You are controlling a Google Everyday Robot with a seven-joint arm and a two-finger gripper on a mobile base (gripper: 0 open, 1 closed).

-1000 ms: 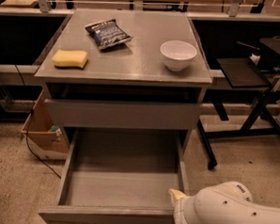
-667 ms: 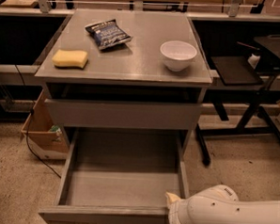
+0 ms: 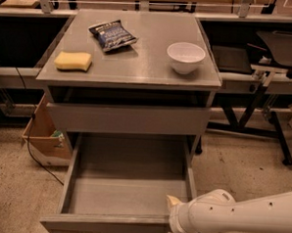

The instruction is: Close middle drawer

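The middle drawer (image 3: pixel 106 225) is pulled far out of the grey cabinet, low in the camera view. Its tray (image 3: pixel 127 186) is bare inside, and its plain front strip runs along the bottom edge of the view. My gripper (image 3: pixel 174 222) is at the right part of that front strip, left of the drawer's front right corner. The white arm (image 3: pixel 239 216) comes in from the lower right and hides most of the gripper. A cream tip (image 3: pixel 173 202) shows just above the drawer's front edge.
The drawer front above (image 3: pixel 128 118) is shut. On the cabinet top (image 3: pixel 139 64) lie a yellow sponge (image 3: pixel 73 60), a blue chip bag (image 3: pixel 112 36) and a white bowl (image 3: pixel 185 57). A cardboard box (image 3: pixel 44 137) stands left of the cabinet, and a dark table's legs (image 3: pixel 264 115) stand to the right.
The arm has slid left along the bottom edge, so the gripper now sits farther left of the drawer's front right corner. The drawer stays as far out as before.
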